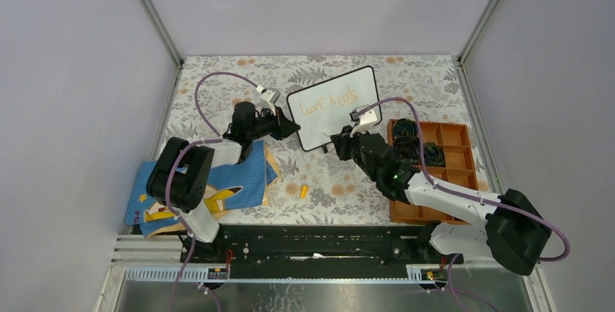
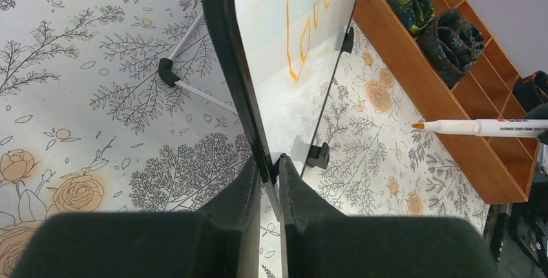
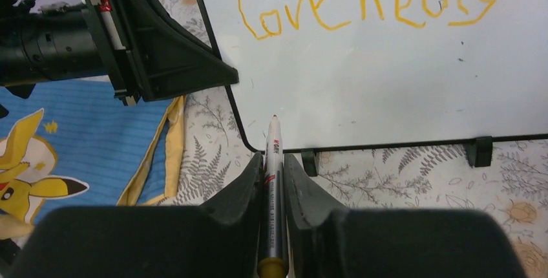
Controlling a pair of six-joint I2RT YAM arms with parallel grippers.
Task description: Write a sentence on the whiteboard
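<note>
The whiteboard (image 1: 342, 129) stands tilted on its feet towards the back of the bench (image 1: 217, 87), between the two arms. The left claw (image 2: 271, 161) is clamped on the board's frame at its left edge and steadies it. The right claw (image 3: 274, 158) is closed on a marker (image 3: 273, 181), which lies lengthwise between the fingers with its tip pointing at the board.

The sentence (image 3: 362, 6) runs across the upper part of the board in orange and reads "love heals". Both words look complete and legible. In the left wrist view the tip hangs in the air in front of the board, clear of the surface, so no stroke is being drawn at this moment. In the right wrist view it is aimed at the bare lower left of the board, below "love".

The writing therefore seems well along. Two words are down, and the lower half of the board is bare. Whether another word is to follow cannot be told, though the aim of the tip fits the start of a second line.

A blue cloth (image 1: 232, 181) lies by the left arm and a wooden tray (image 1: 453, 134) by the right. A small orange piece (image 1: 304, 191), perhaps the cap, lies on the bench between them.
</note>
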